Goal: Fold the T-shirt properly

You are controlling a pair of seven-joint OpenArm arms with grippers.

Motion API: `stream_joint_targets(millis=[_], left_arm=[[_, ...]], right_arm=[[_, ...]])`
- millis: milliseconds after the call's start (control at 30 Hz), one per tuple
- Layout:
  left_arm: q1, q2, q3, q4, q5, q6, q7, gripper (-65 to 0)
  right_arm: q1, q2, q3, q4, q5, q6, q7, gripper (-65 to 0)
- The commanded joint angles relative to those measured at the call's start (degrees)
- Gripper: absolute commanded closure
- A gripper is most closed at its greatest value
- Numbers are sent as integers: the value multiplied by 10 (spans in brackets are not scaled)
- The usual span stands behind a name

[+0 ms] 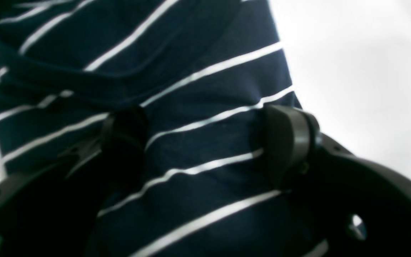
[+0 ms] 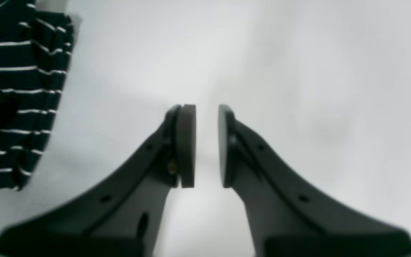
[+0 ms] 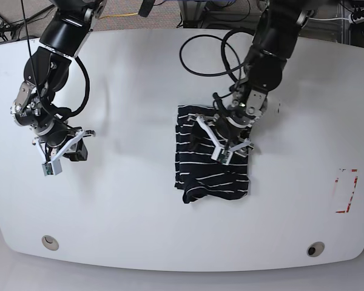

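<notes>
The T-shirt (image 3: 209, 167), dark navy with thin white stripes, lies folded into a rough rectangle at the middle of the white table (image 3: 127, 200). My left gripper (image 3: 225, 142) is a little above its upper right part. In the left wrist view its fingers (image 1: 284, 142) stand wide apart with striped T-shirt (image 1: 191, 53) cloth lying flat between them (image 1: 205, 121), not pinched. My right gripper (image 3: 64, 154) hovers far off at the table's left side. Its pads (image 2: 187, 142) stand a narrow gap apart (image 2: 206, 110) with nothing between them. The T-shirt's edge (image 2: 23, 89) shows at that view's left.
A black cable loops in the air from my left arm. A red-marked rectangle (image 3: 346, 191) lies near the right edge. Two round holes (image 3: 48, 242) (image 3: 315, 249) sit near the front edge.
</notes>
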Motion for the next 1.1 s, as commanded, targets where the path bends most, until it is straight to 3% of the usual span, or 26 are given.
stream_joint_targets(millis=[0,100,367,700,933,1067], left_arm=[[35,-60,-43,11,-8,-30,116,-468],[50,-102,-114,33,-26,-88,145,-465],[81,-208,-278,33,-27,-188,181,-465],[117,-341,-400,-33,-28,-273,196,-465],[114,-361,-462,-34,-28,-343,199,-464],[116,-360,-491,46,-29,-344,211,-464]], right_arm=[[11,8,1,13,11,3,9,-101],[-1,9,1,13,11,3,9,-101],[-18,9,1,14,11,3,10,-101],[-50,4,1,39,11,3,11,-101],[-83,-15,-4,103,10,3,13,-101],[-92,-17,-5,112,10,3,13,-101]])
